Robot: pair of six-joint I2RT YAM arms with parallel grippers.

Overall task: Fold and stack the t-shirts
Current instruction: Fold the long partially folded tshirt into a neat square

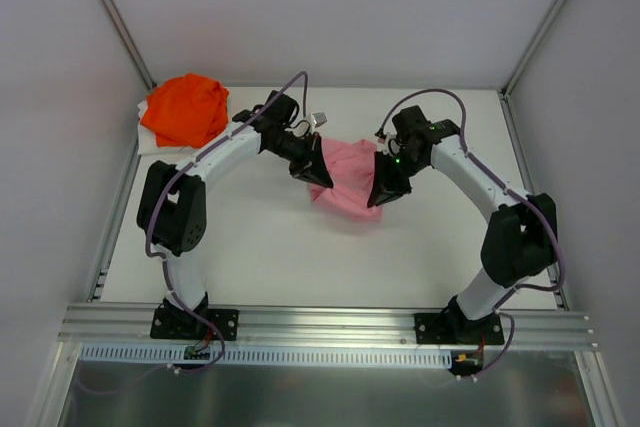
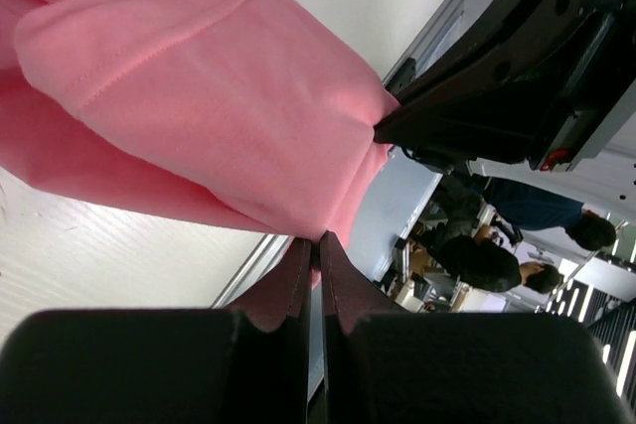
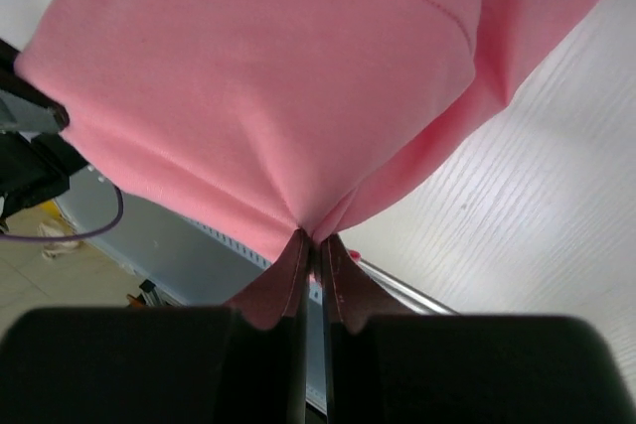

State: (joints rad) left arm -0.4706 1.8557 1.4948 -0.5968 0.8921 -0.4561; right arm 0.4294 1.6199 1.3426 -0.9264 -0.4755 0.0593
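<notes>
Left gripper (image 2: 318, 243) clenched on the pink t-shirt (image 1: 348, 175), right gripper (image 3: 314, 242) clenched on its opposite edge, shirt slung bunched between them over the table (image 1: 280, 257), open surface toward the near rail, orange t-shirt (image 1: 185, 109) heaped in the far-left corner

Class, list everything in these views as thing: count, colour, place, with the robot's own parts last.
pink t-shirt: one, light pink, mid-table, gripped from both sides
orange t-shirt: one, bright orange, crumpled at far left corner
white item: one, under the orange t-shirt, unidentifiable
table: one, white
rail: one, silver, near edge
left arm, right arm: two, white and black, based on the rail
left pincer: one, black, shut on the pink t-shirt
right pincer: one, black, shut on the pink t-shirt
</notes>
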